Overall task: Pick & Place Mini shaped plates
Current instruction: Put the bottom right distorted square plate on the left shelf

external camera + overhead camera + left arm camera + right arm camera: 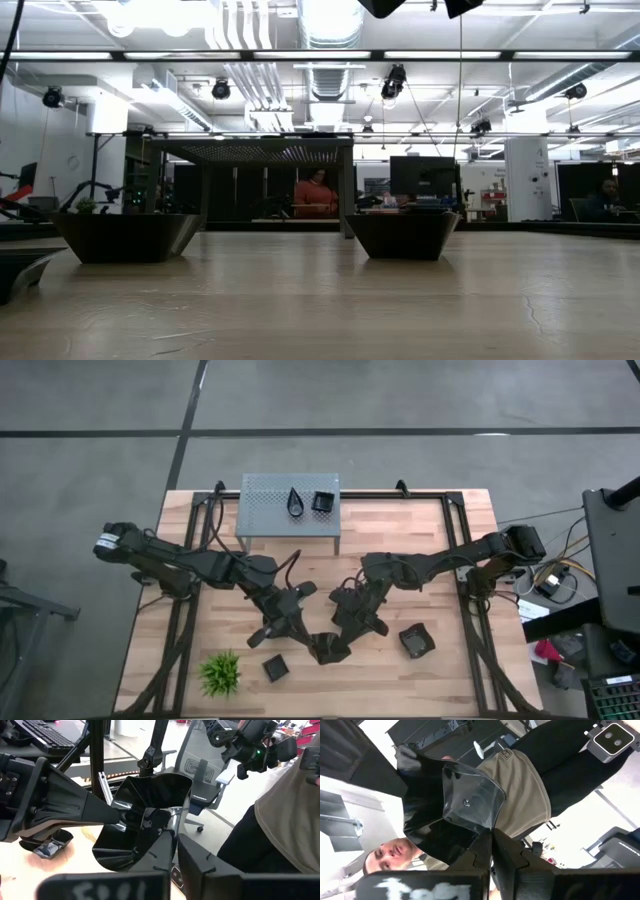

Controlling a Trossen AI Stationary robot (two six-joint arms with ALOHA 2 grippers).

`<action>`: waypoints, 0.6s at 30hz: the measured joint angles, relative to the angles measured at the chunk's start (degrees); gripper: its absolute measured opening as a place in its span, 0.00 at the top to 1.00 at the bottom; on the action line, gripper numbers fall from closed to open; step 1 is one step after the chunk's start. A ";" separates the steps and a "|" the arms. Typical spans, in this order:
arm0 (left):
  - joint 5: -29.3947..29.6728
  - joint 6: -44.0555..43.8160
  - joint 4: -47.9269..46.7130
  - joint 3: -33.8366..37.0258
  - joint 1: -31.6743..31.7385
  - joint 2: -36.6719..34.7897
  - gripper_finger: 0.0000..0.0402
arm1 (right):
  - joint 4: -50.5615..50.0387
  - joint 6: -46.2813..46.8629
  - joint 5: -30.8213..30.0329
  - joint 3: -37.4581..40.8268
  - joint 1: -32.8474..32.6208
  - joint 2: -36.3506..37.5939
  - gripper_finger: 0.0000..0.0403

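Nearest us, left to right: our left gripper (283,622) and right gripper (350,628) both pinch one plate (329,648) midair. Two plates (308,502) sit on the shelf (262,510); two loose plates (275,668) remain on the table (450,670).

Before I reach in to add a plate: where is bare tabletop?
Free: the strip between the metal shelf and the table's right edge. Crowded: front centre, both pincers on one black plate, with the plant and two square plates.
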State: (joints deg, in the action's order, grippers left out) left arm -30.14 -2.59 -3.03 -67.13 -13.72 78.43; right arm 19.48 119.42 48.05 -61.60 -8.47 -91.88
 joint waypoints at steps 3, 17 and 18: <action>-0.38 0.05 -0.01 0.00 0.00 0.00 0.99 | 0.94 0.44 0.02 0.00 -0.01 0.00 0.98; -2.77 -1.00 -0.02 0.00 0.00 -0.04 1.00 | 2.14 -3.08 -2.75 0.00 0.00 0.00 0.98; -3.20 -1.26 -0.02 0.00 0.00 -0.04 1.00 | 1.96 -3.91 -3.88 0.00 0.01 0.00 0.97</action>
State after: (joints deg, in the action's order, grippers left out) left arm -33.34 -3.85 -3.05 -67.13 -13.72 78.39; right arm 21.44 115.51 44.17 -61.60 -8.46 -91.88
